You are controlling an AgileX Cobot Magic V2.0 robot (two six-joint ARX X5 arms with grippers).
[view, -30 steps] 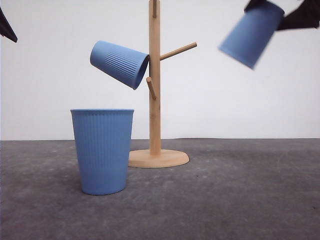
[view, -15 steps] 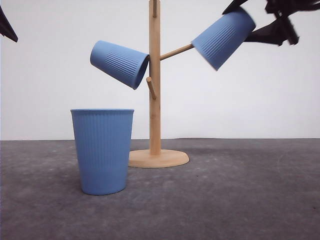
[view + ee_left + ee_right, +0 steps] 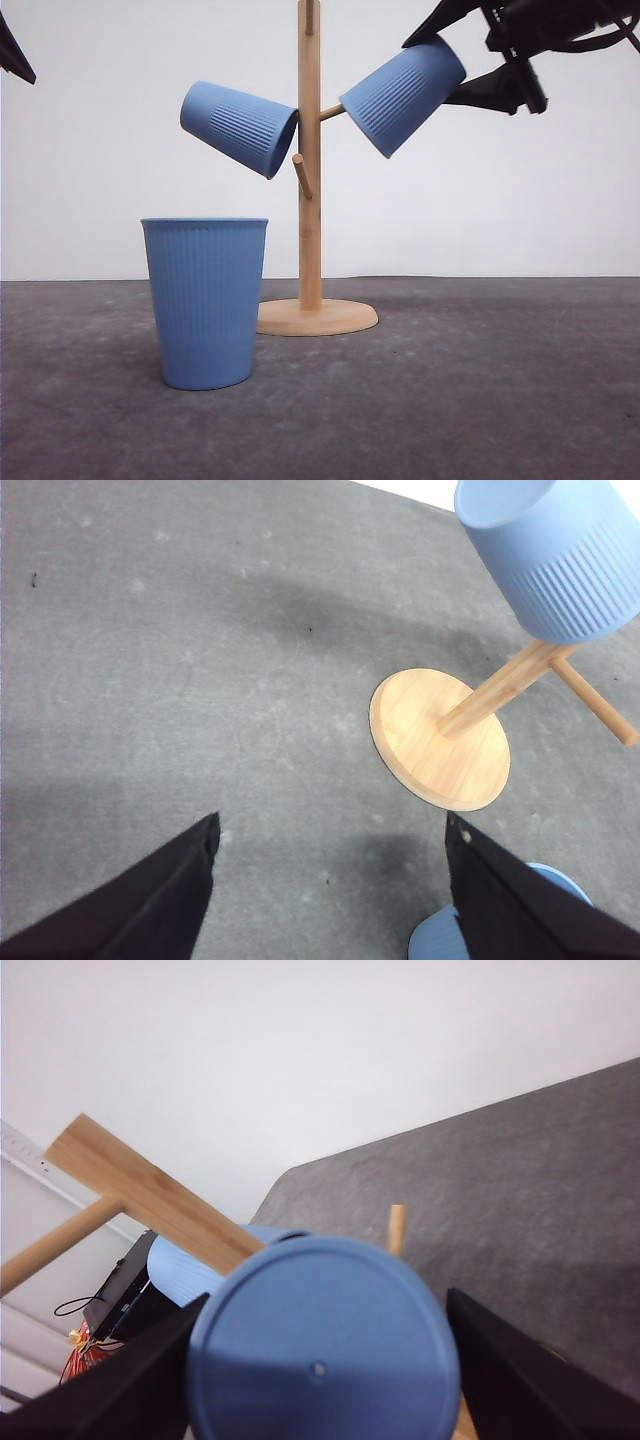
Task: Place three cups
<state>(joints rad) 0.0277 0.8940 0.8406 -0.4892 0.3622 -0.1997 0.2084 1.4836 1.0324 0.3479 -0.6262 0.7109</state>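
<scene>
Three light-blue ribbed cups show in the front view. One cup [image 3: 205,300] stands upright on the table, left of the wooden stand [image 3: 310,200]. A second cup [image 3: 238,128] hangs tilted on the stand's left peg. My right gripper [image 3: 462,58] is shut on the base end of the third cup [image 3: 403,97], whose mouth sits over the right peg close to the post. In the right wrist view this cup's flat base [image 3: 322,1360] lies between the fingers. My left gripper [image 3: 330,880] is open over bare table, near the stand's base [image 3: 440,738].
A grey mat [image 3: 450,400] covers the table, with a white wall behind it. A short lower peg [image 3: 301,176] sticks out of the post toward the front. A dark piece of the left arm [image 3: 12,50] shows at the upper left edge.
My right gripper has carried its cup leftward and slightly down, from the upper right corner to the stand's right peg. The other two cups and the left arm have stayed still.
</scene>
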